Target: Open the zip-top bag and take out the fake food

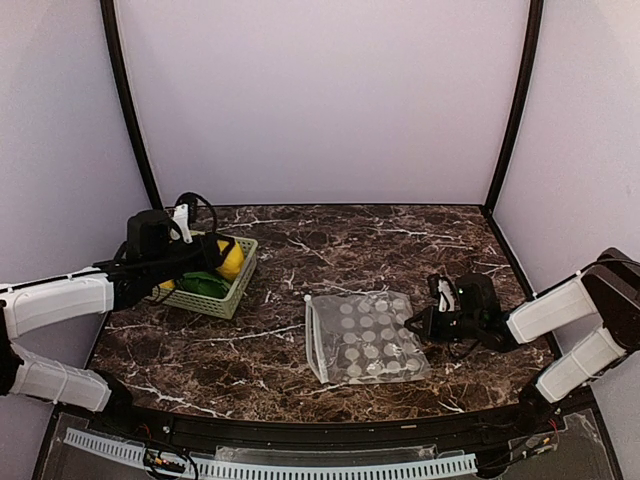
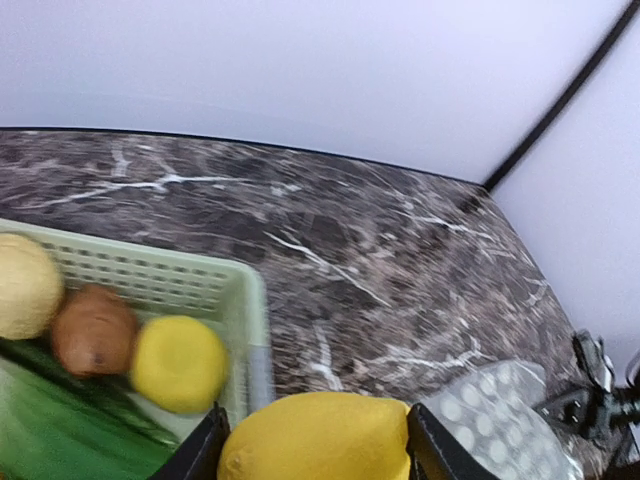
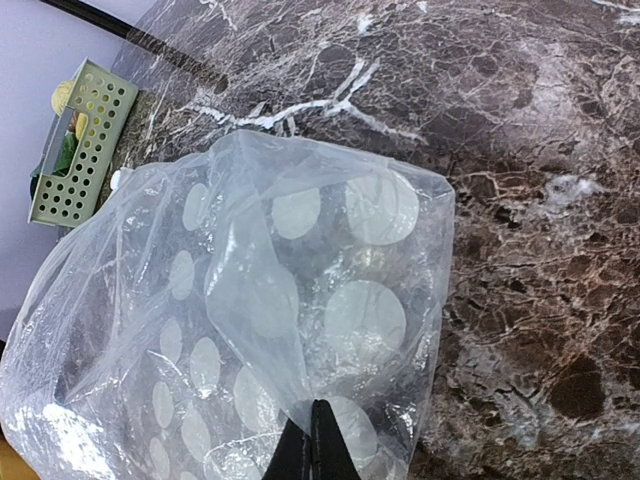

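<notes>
Risks a fumble at the left claw point(image 2: 312, 452): poised right over the corner rim of the pale green slotted plastic basket point(image 2: 150, 272), and could bounce the yellow lemon-shaped plastic toy point(image 2: 315, 430) off that wall and out across the dark marbled bench point(image 2: 380, 250) if released here rather than further in. Stands about half spread, fingers clamped on either flank of that lemon. Below and beside, inside the basket: lying together, a second yellow round toy point(image 2: 180, 362), a brown one point(image 2: 93, 330), a pale yellowish one point(image 2: 20, 285) and a bright green leafy piece point(image 2: 60, 420). Across the bench, risks a second snag at the right claw point(image 3: 315, 445): pinched fully closed on a fold of the clear dotted zip-top plastic bag point(image 3: 300, 290), and could drag or tear the thin film, or lose it altogether, given so small a bite. Lies otherwise on the bench right of centre, well apart from the basket, whitish zip strip point(image 1: 314, 340) turned toward the left arm. Shows no toy inside from any view, so judged near done, pending the lemon's drop.
</notes>
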You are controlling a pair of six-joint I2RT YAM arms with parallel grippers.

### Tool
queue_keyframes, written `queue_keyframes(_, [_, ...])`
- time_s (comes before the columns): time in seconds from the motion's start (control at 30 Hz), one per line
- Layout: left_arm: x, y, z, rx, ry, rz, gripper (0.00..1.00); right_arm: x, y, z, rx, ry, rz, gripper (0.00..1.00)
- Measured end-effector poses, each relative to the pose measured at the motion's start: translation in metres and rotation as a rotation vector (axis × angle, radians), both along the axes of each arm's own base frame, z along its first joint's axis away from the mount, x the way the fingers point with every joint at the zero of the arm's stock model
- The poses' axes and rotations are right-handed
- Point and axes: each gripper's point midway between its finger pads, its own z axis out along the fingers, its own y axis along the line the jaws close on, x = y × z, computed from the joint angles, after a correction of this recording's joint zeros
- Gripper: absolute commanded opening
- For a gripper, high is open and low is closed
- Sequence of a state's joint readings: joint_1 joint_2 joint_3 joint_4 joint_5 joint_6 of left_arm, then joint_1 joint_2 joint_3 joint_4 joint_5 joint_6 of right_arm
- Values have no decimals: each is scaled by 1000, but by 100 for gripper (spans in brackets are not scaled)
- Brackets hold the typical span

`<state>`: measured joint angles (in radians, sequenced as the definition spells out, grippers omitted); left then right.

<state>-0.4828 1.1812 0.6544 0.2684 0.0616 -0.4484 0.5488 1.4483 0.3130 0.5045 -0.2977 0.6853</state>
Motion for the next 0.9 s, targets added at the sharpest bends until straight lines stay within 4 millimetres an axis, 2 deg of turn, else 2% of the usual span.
queue_keyframes(0.1, [18, 53, -1, 27, 24, 147, 48, -1, 0, 0, -1, 1, 8, 0])
queue_keyframes(0.23, [35, 117, -18, 54, 98, 317, 48, -3, 2, 0, 2, 0, 24, 0])
queue_keyframes(0.37, [43, 154, -40, 69, 169, 419, 51, -3, 3, 0, 2, -2, 31, 0])
queue_keyframes(0.47, [48, 162, -54, 89, 216, 447, 55, -3, 4, 2, 5, -4, 38, 0])
queue_keyframes(0.67, [49, 172, -74, 140, 272, 493, 80, 0, 10, 8, 14, -23, 65, 0])
queue_keyframes(0.87, [51, 175, -74, 156, 278, 504, 98, 2, 13, 13, 11, -31, 86, 0])
queue_keyframes(0.9, [51, 175, -73, 156, 277, 503, 98, 3, 14, 14, 10, -34, 89, 0])
